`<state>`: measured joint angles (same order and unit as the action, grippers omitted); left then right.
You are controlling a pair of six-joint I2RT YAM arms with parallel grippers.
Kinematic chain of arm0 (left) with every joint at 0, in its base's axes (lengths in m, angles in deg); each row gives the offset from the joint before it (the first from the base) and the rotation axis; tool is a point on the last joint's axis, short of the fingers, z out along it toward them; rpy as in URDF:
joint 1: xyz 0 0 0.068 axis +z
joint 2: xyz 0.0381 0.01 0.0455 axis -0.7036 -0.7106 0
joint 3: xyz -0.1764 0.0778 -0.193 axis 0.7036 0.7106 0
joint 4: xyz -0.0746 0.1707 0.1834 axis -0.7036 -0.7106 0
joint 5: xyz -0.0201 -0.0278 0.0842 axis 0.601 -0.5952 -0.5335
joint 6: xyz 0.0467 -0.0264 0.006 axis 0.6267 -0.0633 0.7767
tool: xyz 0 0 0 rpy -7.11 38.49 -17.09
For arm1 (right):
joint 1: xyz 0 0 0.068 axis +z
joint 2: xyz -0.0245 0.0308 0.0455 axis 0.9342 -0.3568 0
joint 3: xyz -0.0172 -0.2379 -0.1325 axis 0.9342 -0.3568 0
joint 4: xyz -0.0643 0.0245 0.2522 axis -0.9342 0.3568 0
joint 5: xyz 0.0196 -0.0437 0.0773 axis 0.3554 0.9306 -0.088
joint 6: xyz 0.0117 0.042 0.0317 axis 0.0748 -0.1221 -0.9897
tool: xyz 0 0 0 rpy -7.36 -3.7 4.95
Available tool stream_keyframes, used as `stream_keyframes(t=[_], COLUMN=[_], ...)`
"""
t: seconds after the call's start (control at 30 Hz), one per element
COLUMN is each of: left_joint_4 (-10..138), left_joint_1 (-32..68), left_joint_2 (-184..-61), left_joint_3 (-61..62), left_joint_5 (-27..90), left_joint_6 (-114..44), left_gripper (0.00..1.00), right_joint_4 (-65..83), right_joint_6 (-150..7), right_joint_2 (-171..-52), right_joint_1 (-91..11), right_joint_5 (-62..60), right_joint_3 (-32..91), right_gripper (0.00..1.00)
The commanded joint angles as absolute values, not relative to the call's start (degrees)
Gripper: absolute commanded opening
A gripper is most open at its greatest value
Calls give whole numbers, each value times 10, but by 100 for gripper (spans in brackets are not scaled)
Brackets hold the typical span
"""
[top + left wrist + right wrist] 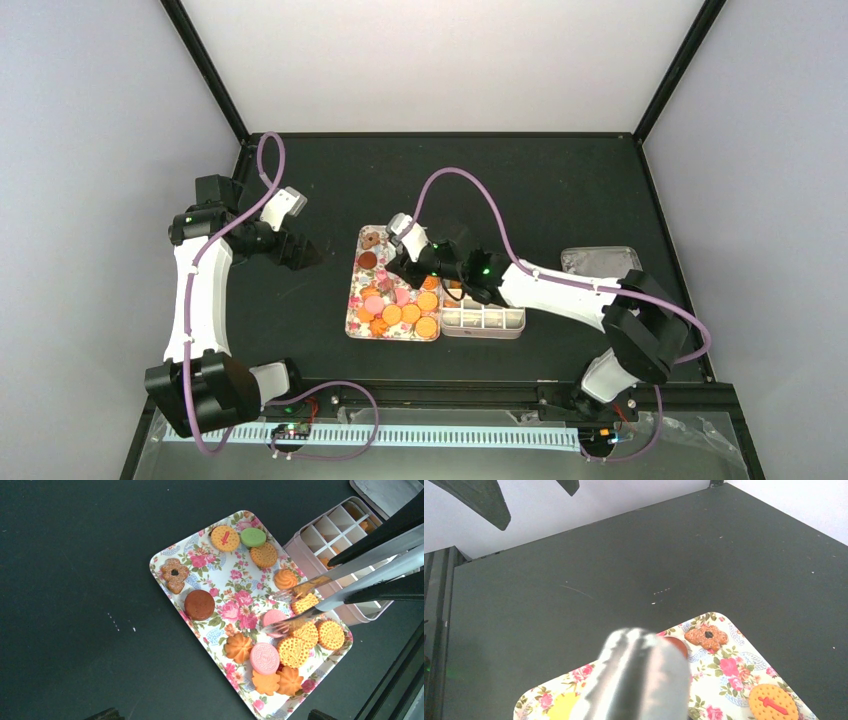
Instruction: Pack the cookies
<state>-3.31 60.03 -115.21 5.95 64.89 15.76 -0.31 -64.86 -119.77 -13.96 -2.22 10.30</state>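
The cookies (265,657) lie spread on a flower-patterned tray (210,635), mostly orange, with pink, brown (199,604) and green (253,537) ones. My right gripper (340,581) is shut on metal tongs (320,587) that reach in from the right. The tongs' two tips stand apart low over the tray, the lower one across a pink cookie (274,616). In the right wrist view the tongs (639,680) are a blur. My left gripper (300,250) hangs open to the left of the tray (356,300), holding nothing.
A pale box with small compartments (485,320) stands against the tray's right side, and a few orange cookies sit in its cells (325,560). A grey lid (600,260) lies farther right. Black rails run along the table's edges.
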Motion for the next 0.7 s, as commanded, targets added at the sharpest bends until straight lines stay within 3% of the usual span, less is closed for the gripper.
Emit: stream_keyframes(t=[0.0, 0.67], left_joint_4=[-48, -50], left_joint_1=[604, 604], left_joint_2=[-1141, -1139], left_joint_3=[34, 35], left_joint_5=[652, 650], left_joint_6=[173, 177], left_gripper=[99, 99], right_joint_4=[-24, -44], right_joint_6=[-651, -664], right_joint_2=[-1177, -1206], right_joint_1=[-133, -123], right_joint_5=[7, 21], right_joint_3=[100, 107], right_gripper=[36, 36])
